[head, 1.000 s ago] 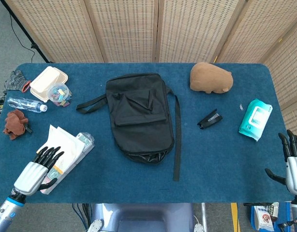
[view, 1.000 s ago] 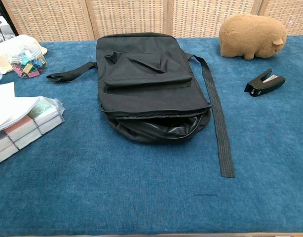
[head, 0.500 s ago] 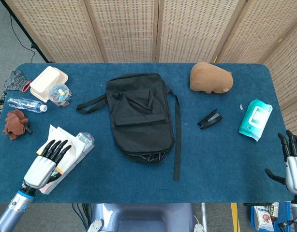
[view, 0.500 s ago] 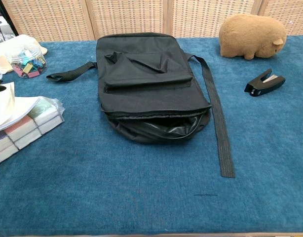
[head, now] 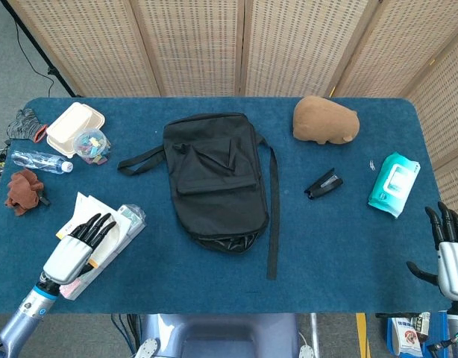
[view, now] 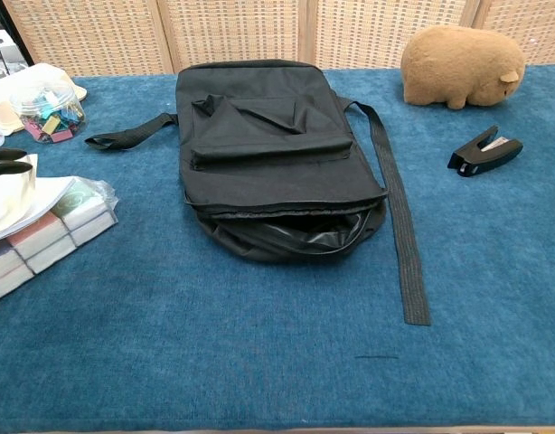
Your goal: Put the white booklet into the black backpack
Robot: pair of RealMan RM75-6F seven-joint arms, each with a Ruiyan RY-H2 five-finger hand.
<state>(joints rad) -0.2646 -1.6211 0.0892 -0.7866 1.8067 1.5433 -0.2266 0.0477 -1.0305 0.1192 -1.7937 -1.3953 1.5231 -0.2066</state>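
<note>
Clearly at the reach-for-pickup step: left hand (head: 74, 250) over the white booklet (head: 89, 211), fingers apart, gripping nothing yet. Next, probably curling under the page edge, then carrying rightward to the black backpack (head: 214, 179), mouth gaping near side. Right hand (head: 453, 257) idle, fingers spread

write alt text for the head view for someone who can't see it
Top-down view of a blue table with a black backpack lying flat at its centre. At lower left, the robot's left hand is over a white booklet. The right hand is open at the lower right edge.
</note>
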